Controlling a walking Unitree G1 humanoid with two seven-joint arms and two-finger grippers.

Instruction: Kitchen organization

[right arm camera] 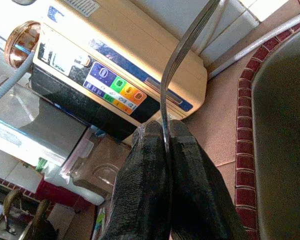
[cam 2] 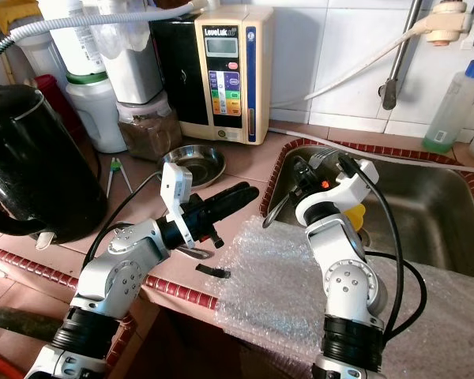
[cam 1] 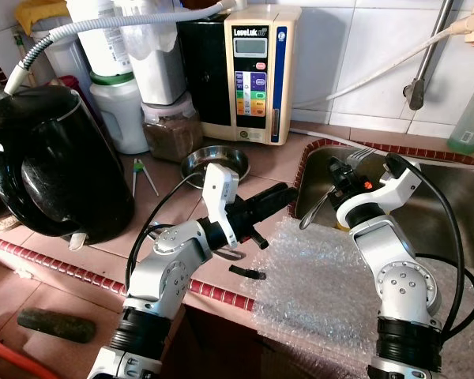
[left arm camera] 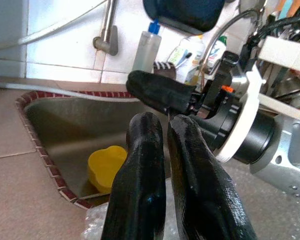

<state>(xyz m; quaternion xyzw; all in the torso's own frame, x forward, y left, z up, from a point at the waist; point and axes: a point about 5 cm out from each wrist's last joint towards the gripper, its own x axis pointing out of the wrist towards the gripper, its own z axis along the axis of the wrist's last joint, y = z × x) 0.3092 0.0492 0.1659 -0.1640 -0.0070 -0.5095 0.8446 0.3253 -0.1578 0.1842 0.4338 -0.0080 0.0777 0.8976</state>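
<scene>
Fork pinched in your right gripper, held over the near-left corner of the sink.

The fork (cam 1: 332, 188) stands tines-up in the right gripper (right arm camera: 165, 137), whose fingers are clamped on its thin handle — the handle end hangs toward the sink (cam 2: 426, 205) rim. Your left gripper (cam 1: 272, 196) sits just left of that rim, over the bubble wrap (cam 1: 316, 276), fingers pressed together and holding nothing. The grip looks narrow; a quick wrist turn could let the fork pivot or drop into the basin beside the yellow sponge (left arm camera: 106, 162). The two grippers are close and could collide. The sink's far side is in view.
</scene>
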